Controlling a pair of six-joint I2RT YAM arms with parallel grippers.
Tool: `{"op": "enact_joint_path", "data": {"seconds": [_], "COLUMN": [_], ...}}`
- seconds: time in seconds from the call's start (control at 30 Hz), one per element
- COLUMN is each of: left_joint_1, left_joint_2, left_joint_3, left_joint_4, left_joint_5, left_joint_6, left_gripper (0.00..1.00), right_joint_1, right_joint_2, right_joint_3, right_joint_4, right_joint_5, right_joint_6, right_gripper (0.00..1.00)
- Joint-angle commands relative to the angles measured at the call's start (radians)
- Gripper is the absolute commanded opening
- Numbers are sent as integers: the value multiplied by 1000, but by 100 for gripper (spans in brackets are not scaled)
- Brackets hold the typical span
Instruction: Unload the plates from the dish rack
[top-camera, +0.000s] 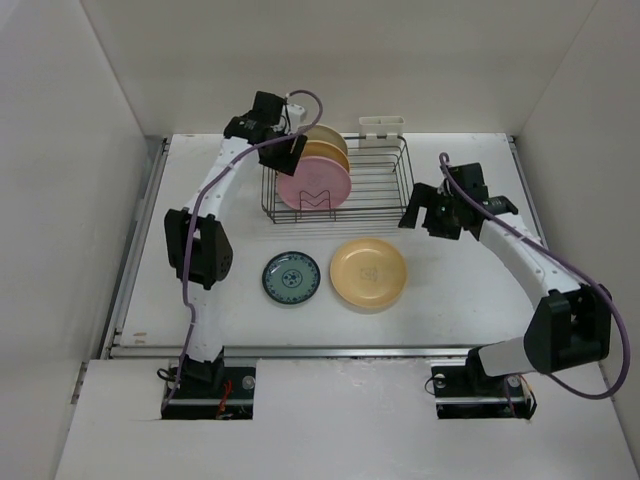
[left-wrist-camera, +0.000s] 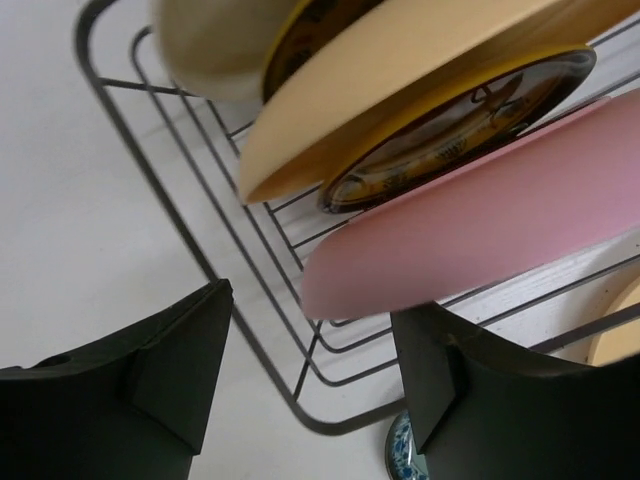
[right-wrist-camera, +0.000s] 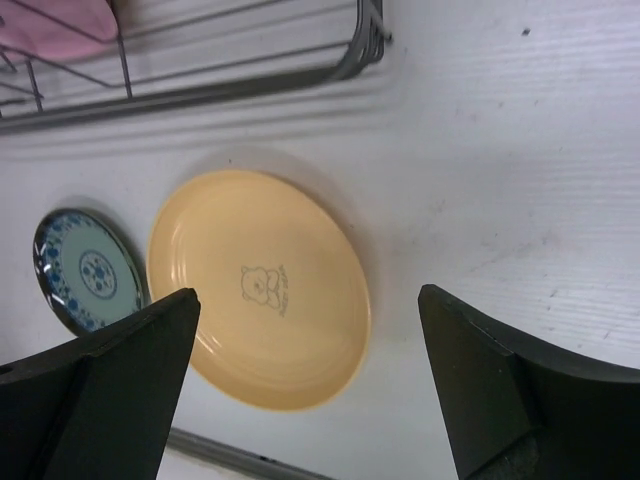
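From above, the dish rack (top-camera: 378, 188) sits at the back of the worktop (top-camera: 470, 290), with a white holder (top-camera: 382, 125) clipped on its far edge. In its left end several plates stand on edge, among them a pink plate (top-camera: 312, 183) in front, a peach plate (top-camera: 330, 156) behind it and a cream plate (top-camera: 326, 133) at the rear. My left tool (top-camera: 293, 152) hangs over that end, beside those plates. My right tool (top-camera: 428, 214) hovers just off the rack's right end. A teal plate (top-camera: 291, 278) and a yellow plate (top-camera: 368, 273) lie flat, side by side, in front of the rack.

On my left wrist camera, the left tool (left-wrist-camera: 310, 390) is released, its jaws apart with nothing between them, above the rack's corner wire. An amber patterned plate (left-wrist-camera: 460, 130) leans between the pink and peach ones.

On my right wrist camera, the right tool (right-wrist-camera: 310, 385) is spread wide and grasps nothing. It is behind and to the right of the yellow plate, which bears a small bear drawing. The teal plate lies just beside it.
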Motion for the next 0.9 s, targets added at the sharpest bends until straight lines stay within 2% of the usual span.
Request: {"op": "enact_joint_path", "data": {"seconds": [0.0, 0.17, 0.2, 0.23, 0.27, 0.37, 0.43, 0.5, 0.7, 0.87], "left_joint_1": [-36, -45, -45, -45, -45, -45, -45, -45, -45, -65], "left_joint_2": [34, 45, 45, 45, 45, 45, 45, 20, -38, -38], "left_joint_3": [33, 53, 53, 53, 53, 62, 62, 62, 62, 51], "left_joint_4": [12, 12, 12, 22, 22, 22, 22, 22, 22, 74], "left_joint_5": [-10, -30, -30, -30, -42, -87, -107, -116, -116, -162], "left_joint_6": [46, 37, 37, 37, 37, 26, 38, 51, 103, 103], "left_gripper": [60, 53, 49, 35, 28, 9, 4, 1, 0, 0], "right_joint_1": [-6, -38, -52, -66, -66, -87, -87, -87, -96, -96], "right_joint_2": [-2, 56, 65, 76, 100, 140, 174, 198, 254, 370], "right_joint_3": [70, 174, 193, 223, 236, 268, 279, 279, 320, 389], "right_joint_4": [-29, -6, 8, 26, 27, 49, 50, 62, 141, 198], "right_joint_5": [100, 131, 131, 131, 131, 119, 108, 99, 123, 123], "right_joint_6": [1, -22, -22, -22, -22, -31, -40, -41, -41, -31], "right_gripper": [97, 97, 97, 97, 97, 97, 97, 97, 97, 97]}}
